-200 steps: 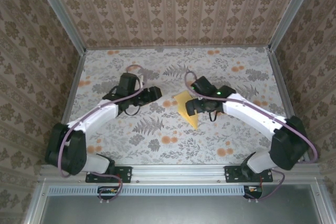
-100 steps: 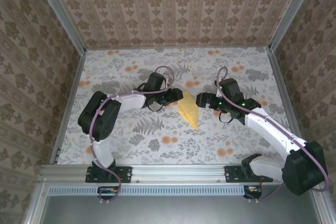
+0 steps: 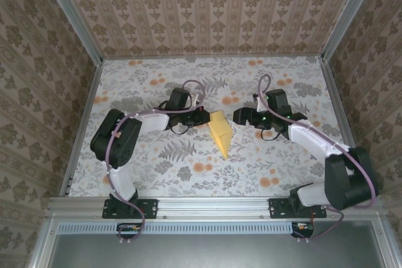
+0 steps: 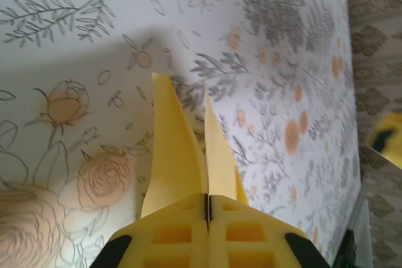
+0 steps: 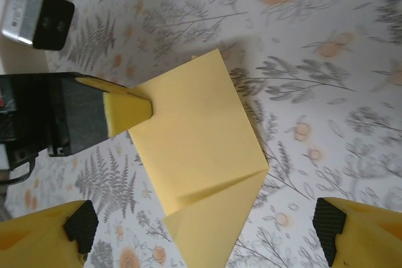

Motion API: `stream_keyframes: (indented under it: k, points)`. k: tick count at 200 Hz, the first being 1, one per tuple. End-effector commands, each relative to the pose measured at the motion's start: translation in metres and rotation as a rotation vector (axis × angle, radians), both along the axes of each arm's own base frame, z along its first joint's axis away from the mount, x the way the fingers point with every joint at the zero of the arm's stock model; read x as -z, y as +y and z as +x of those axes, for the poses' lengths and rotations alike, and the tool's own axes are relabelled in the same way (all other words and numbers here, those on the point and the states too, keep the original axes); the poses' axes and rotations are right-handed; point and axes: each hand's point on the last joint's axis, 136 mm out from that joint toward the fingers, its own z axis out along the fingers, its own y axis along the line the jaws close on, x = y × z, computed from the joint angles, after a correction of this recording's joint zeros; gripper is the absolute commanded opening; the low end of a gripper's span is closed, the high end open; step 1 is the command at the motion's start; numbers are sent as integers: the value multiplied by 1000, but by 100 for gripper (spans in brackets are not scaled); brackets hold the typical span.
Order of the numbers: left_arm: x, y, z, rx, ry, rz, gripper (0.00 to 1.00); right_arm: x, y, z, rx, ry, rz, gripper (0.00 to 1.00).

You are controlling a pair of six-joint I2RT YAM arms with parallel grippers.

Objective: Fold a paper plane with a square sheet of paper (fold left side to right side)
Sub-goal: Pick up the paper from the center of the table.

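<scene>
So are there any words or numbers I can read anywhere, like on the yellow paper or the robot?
Nothing here can be read.
Paper: plain yellow, no writing.
Box with a silver face, on the left arm: may carry tiny marks, too blurred to read.
Table cover: printed flowers and ferns, no words.
Walls: a repeating leaf pattern, no words.

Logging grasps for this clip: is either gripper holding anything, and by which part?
The left gripper is shut on the folded yellow paper, pinching its left edge. The right gripper is open, holding nothing.
</scene>
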Motion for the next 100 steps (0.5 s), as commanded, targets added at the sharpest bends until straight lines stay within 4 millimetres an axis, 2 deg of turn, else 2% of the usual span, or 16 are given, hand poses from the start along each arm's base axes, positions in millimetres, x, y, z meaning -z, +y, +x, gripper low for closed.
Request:
stream_keyframes:
  k: [1,36,61,100]
  points:
    - [-29,-1,-19,146,-104,-102,0,-17,26,15,-157,-87,111,89]
    - [-35,4,-35,228,-127,-167,0,0,51,23,-295,-77,222,82]
    - [-33,5,-41,262,-122,-183,0,9,60,28,-353,-71,279,78]
    - [-28,4,-41,270,-121,-185,0,20,68,23,-407,-27,344,68]
